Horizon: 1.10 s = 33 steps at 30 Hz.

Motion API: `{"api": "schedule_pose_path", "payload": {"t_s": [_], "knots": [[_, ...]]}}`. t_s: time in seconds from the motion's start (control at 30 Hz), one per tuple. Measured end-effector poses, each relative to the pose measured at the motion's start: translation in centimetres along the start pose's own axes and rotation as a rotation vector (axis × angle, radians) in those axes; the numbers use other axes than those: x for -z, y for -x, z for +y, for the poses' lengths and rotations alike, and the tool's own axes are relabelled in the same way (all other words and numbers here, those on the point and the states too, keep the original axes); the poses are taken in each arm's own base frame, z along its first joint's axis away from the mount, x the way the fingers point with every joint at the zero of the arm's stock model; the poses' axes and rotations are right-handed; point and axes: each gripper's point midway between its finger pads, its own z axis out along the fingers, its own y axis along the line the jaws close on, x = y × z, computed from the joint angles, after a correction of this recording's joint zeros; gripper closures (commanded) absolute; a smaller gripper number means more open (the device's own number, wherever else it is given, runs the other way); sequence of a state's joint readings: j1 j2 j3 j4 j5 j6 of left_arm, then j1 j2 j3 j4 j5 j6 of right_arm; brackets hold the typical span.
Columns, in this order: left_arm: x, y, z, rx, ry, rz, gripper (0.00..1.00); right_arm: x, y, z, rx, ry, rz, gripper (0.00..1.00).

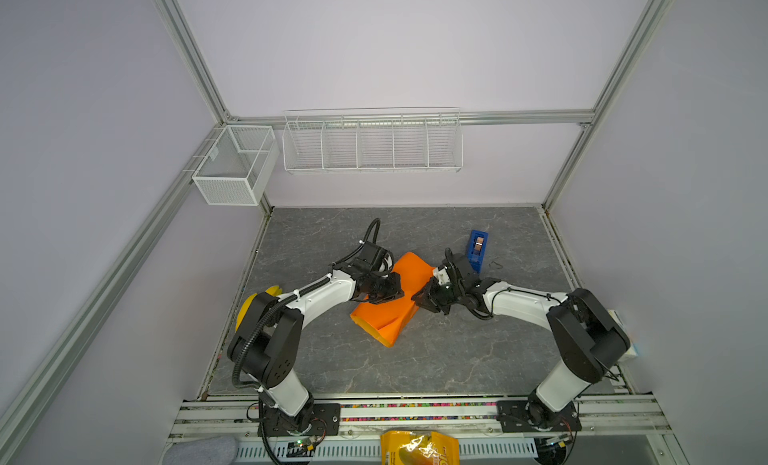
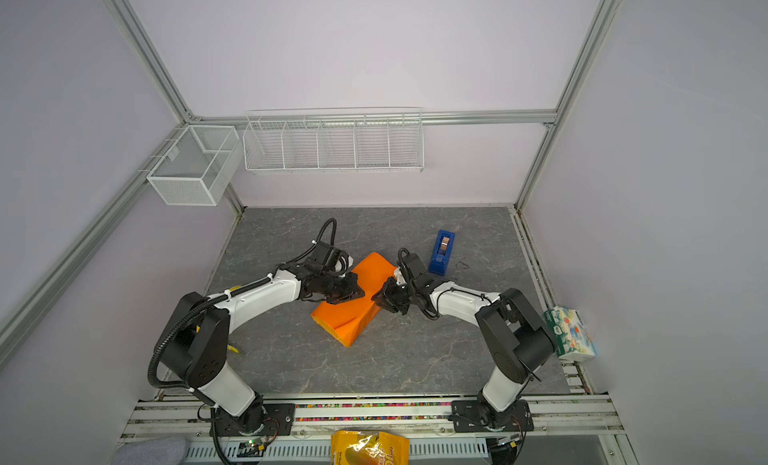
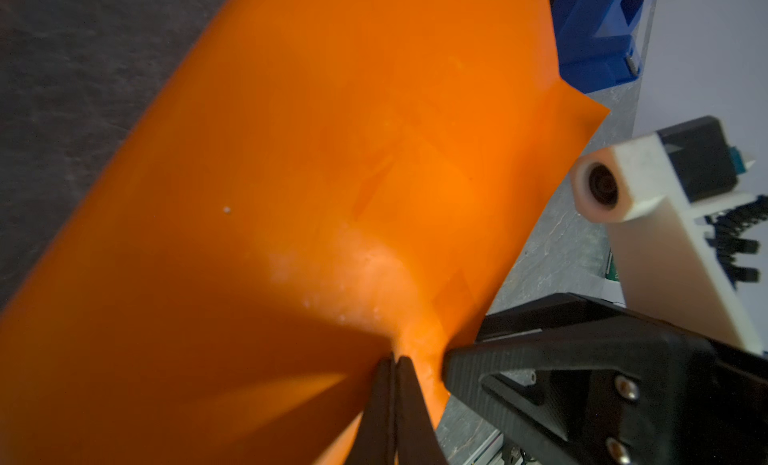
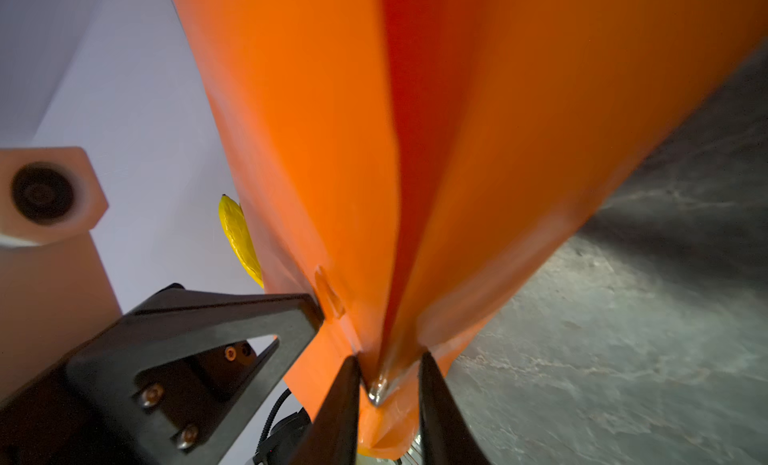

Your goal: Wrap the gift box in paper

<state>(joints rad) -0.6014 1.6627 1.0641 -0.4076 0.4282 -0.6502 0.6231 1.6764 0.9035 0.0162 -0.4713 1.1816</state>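
Orange paper [image 1: 386, 317] lies folded in the middle of the table [image 1: 457, 359], between both arms. Left gripper [image 3: 393, 361] pinches its edge tight; right gripper [image 4: 388, 359] straddles a fold (jaws narrowly apart, grip unclear).

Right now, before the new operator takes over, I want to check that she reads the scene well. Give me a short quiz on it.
1. True or false: the tape dispenser stands on the table, apart from the paper.
2. The left hand is shut on: A the paper, B the tape dispenser, C nothing.
3. Which hand is nearer the tape dispenser?
Key: 1 true; 2 A; 3 the right hand.
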Motion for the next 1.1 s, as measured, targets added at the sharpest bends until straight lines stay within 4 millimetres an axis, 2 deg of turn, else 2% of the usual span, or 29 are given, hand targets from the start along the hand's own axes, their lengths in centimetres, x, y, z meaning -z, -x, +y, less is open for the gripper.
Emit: {"api": "schedule_pose_path", "payload": {"t_s": [0.27,0.33,0.43,0.53,0.63,0.7,0.83,0.97,1.1], "knots": [[0.1,-0.2,-0.5,-0.001,-0.006,0.011,1.0,0.4,-0.2,0.2,0.02,-0.004,0.002,0.86],[0.2,-0.6,-0.7,-0.004,0.002,0.027,0.95,0.4,-0.1,0.4,0.032,-0.001,0.0,0.85],[0.8,-0.7,-1.1,-0.021,0.026,0.046,0.83,0.5,0.0,0.3,0.045,-0.013,-0.001,0.77],[2.0,0.5,-2.0,-0.058,0.041,0.027,0.7,0.6,0.1,-0.1,0.057,-0.039,-0.004,0.67],[3.8,2.7,-2.3,-0.09,0.054,-0.023,0.58,1.2,0.1,-0.7,0.064,-0.072,-0.01,0.56],[4.6,3.9,-1.7,-0.101,0.069,-0.048,0.53,1.7,0.0,-0.7,0.079,-0.077,-0.012,0.48],[5.7,5.1,0.9,-0.112,0.119,-0.054,0.46,2.7,-0.4,0.4,0.113,-0.05,-0.017,0.32],[5.3,5.3,3.0,-0.113,0.142,-0.018,0.45,2.9,-0.4,0.8,0.13,-0.042,-0.019,0.3],[4.5,5.4,3.8,-0.1,0.099,0.02,0.45,2.4,-0.5,1.1,0.129,-0.026,0.006,0.3]]}}
